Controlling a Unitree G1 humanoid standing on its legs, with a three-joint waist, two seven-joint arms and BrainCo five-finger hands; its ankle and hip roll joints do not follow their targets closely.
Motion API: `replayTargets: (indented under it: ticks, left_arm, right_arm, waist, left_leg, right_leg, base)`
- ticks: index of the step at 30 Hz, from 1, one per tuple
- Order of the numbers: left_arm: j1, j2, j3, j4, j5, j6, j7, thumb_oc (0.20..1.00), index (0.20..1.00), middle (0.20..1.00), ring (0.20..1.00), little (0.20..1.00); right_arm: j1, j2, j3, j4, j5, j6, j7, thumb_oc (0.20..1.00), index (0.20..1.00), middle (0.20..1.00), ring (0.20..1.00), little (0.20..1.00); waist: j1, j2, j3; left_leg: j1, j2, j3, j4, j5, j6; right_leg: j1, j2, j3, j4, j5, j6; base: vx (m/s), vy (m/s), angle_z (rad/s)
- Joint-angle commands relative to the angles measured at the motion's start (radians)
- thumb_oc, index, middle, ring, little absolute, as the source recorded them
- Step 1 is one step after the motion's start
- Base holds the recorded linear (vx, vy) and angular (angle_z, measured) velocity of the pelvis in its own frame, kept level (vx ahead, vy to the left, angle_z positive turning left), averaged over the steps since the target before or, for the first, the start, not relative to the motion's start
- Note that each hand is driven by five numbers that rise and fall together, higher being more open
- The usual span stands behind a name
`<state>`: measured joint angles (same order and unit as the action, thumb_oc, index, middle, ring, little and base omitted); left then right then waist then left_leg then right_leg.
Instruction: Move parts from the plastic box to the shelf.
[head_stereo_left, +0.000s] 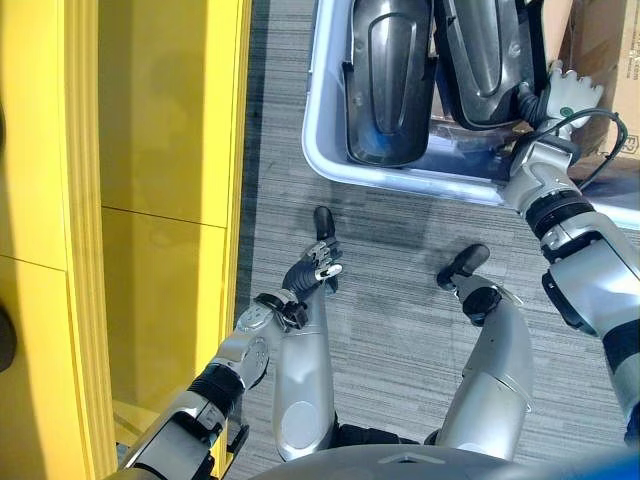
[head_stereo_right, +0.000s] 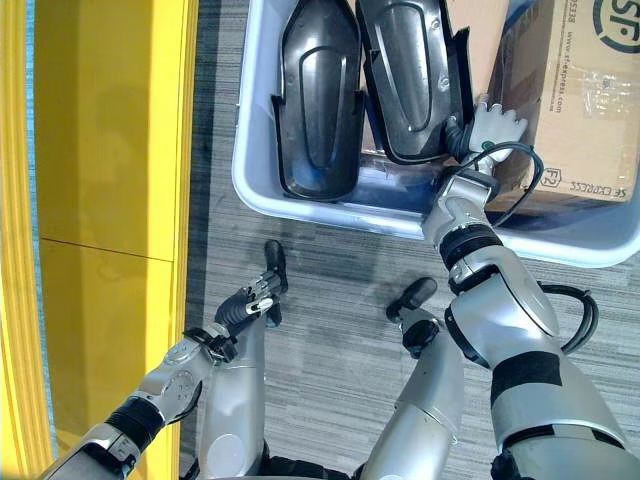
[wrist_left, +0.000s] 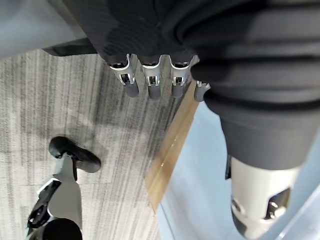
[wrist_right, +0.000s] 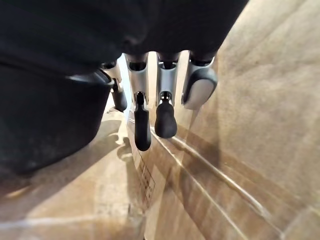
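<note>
Inside the plastic box (head_stereo_right: 262, 190), a pale blue-grey tub on the grey striped carpet (head_stereo_right: 330, 300), two dark moulded parts lie side by side, their broad faces up. One part (head_stereo_right: 320, 100) sits toward the robot's left end of the tub, and the second part (head_stereo_right: 412, 80) is just beside it on the right, both with a raised oval ridge down the middle and a glossy dark surface. A cardboard carton (head_stereo_right: 565, 100) stands just past the second part on the right, reaching over the tub's right portion; it carries dark printing on its side, which is not read off here.

At the second part's right edge is the right hand (head_stereo_right: 492, 127), between that part and the carton. In the right wrist view its dark-tipped fingers (wrist_right: 165, 117) hang fairly straight and loose, with the dark part beside them and brown cardboard beyond, still closing. Whether they touch the part cannot be told.

Well apart from the tub, the left hand (head_stereo_left: 315, 265) hangs low over the carpet. Its fingers (wrist_left: 152, 85) are spread open with nothing in them.

Along the robot's left stands the yellow shelf (head_stereo_left: 150, 200), its flat yellow panels running the height of the view, near the left arm
</note>
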<state>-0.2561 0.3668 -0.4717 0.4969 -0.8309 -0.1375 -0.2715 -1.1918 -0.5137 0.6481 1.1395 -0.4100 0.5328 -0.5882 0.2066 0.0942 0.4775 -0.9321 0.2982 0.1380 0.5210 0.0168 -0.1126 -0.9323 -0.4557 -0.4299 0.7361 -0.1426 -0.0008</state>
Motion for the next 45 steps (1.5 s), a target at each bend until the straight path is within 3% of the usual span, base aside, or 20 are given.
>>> replayTargets:
  ticks: [1,6,7,10,11,13,19,30,37,39,45]
  left_arm:
    - [0.014,0.015,-0.043,-0.057,0.038,-0.03,-0.036,1.0,1.0,1.0,1.0,1.0]
    - [0.036,0.022,-0.03,-0.053,0.044,-0.04,-0.057,1.0,1.0,1.0,1.0,1.0]
    - [0.046,0.026,-0.023,-0.054,0.048,-0.04,-0.063,1.0,1.0,1.0,1.0,1.0]
    - [0.059,0.025,-0.018,-0.049,0.045,-0.046,-0.068,1.0,1.0,1.0,1.0,1.0]
    - [0.06,0.025,-0.018,-0.048,0.045,-0.046,-0.068,1.0,1.0,1.0,1.0,1.0]
    - [0.071,0.027,-0.007,-0.045,0.025,-0.053,-0.082,1.0,1.0,1.0,1.0,1.0]
    - [0.109,0.054,0.013,-0.064,0.018,-0.04,-0.084,1.0,1.0,1.0,1.0,1.0]
    - [0.143,0.087,0.023,-0.049,0.024,0.016,-0.09,1.0,1.0,1.0,1.0,1.0]
    - [0.149,0.096,0.023,-0.038,0.018,0.029,-0.103,1.0,1.0,1.0,1.0,1.0]
    - [0.152,0.095,0.026,-0.035,0.026,0.034,-0.108,1.0,1.0,1.0,1.0,1.0]
    - [0.176,0.081,0.039,-0.011,0.048,0.023,-0.109,1.0,1.0,1.0,1.0,1.0]
  right_arm:
    - [0.205,0.061,-0.002,0.124,0.129,-0.006,0.138,0.2,0.2,0.2,0.2,0.2]
    - [0.231,0.042,-0.032,0.135,0.157,-0.072,0.047,0.2,0.2,0.2,0.2,0.2]
    - [0.251,0.038,-0.052,0.12,0.211,-0.149,-0.029,0.2,0.2,0.2,0.2,0.2]
    - [0.26,0.035,-0.079,0.083,0.285,-0.266,-0.15,0.2,0.2,0.2,0.2,0.2]
    - [0.26,0.034,-0.081,0.08,0.284,-0.276,-0.159,0.2,0.2,0.2,0.2,0.2]
    - [0.262,0.018,-0.107,0.013,0.299,-0.376,-0.243,0.2,0.2,0.2,0.2,0.2]
    - [0.262,-0.029,-0.179,-0.127,0.337,-0.495,-0.342,0.2,0.2,0.2,0.2,0.2]
    - [0.19,-0.081,-0.275,-0.216,0.333,-0.444,-0.269,0.2,0.2,0.2,0.2,0.2]
    - [0.214,-0.045,-0.31,-0.185,0.494,-0.423,-0.158,0.2,0.2,0.2,0.2,0.2]
    - [0.237,-0.023,-0.317,-0.174,0.546,-0.435,-0.126,0.2,0.2,0.2,0.2,0.2]
    - [0.307,0.032,-0.319,-0.217,0.605,-0.563,0.012,0.2,0.2,0.2,0.2,0.2]
  waist:
    - [0.049,0.056,0.043]
    - [0.049,0.051,0.043]
    - [0.045,0.046,0.043]
    - [0.038,0.041,0.043]
    - [0.038,0.041,0.043]
    - [0.027,0.034,0.043]
    - [0.009,0.017,0.043]
    - [0.003,0.009,0.043]
    - [0.004,0.007,0.034]
    - [0.004,0.003,0.027]
    - [-0.003,-0.013,-0.012]
  left_leg:
    - [-0.025,0.016,0.003,-0.026,0.003,-0.009]
    - [0.023,0.023,0.01,-0.049,0.007,-0.011]
    - [0.056,0.025,0.015,-0.06,0.007,-0.011]
    - [0.107,0.031,0.028,-0.075,0.007,-0.012]
    - [0.11,0.031,0.029,-0.076,0.007,-0.012]
    - [0.157,0.037,0.041,-0.094,0.01,-0.014]
    - [0.277,0.043,0.073,-0.123,0.004,-0.011]
    - [0.513,0.027,0.114,-0.131,-0.027,0.01]
    - [0.572,0.019,0.123,-0.136,-0.033,0.02]
    - [0.591,0.017,0.125,-0.142,-0.033,0.022]
    - [0.66,0.016,0.128,-0.17,-0.032,0.02]
  right_leg:
    - [-0.005,-0.043,0.053,0.0,0.053,0.135]
    - [0.041,-0.044,0.05,-0.033,0.062,0.14]
    - [0.071,-0.042,0.05,-0.054,0.068,0.143]
    - [0.114,-0.036,0.053,-0.082,0.074,0.146]
    - [0.116,-0.035,0.053,-0.084,0.074,0.146]
    - [0.156,-0.029,0.056,-0.107,0.078,0.149]
    - [0.253,-0.021,0.06,-0.134,0.074,0.157]
    - [0.474,-0.018,0.054,-0.148,0.04,0.162]
    - [0.54,-0.015,0.041,-0.163,0.038,0.159]
    - [0.565,-0.009,0.037,-0.18,0.038,0.157]
    - [0.646,0.02,0.031,-0.241,0.043,0.151]
  base:
    - [-0.03,-0.036,0.05]
    - [-0.02,-0.042,0.04]
    - [-0.02,-0.046,0.01]
    - [-0.01,-0.014,-0.02]
    - [0.0,0.007,-0.07]
    - [0.01,0.009,-0.11]
    - [0.02,-0.001,-0.11]
    - [0.07,0.025,-0.08]
    - [0.03,0.001,0.0]
    - [0.04,-0.007,-0.03]
    - [0.04,-0.001,-0.05]
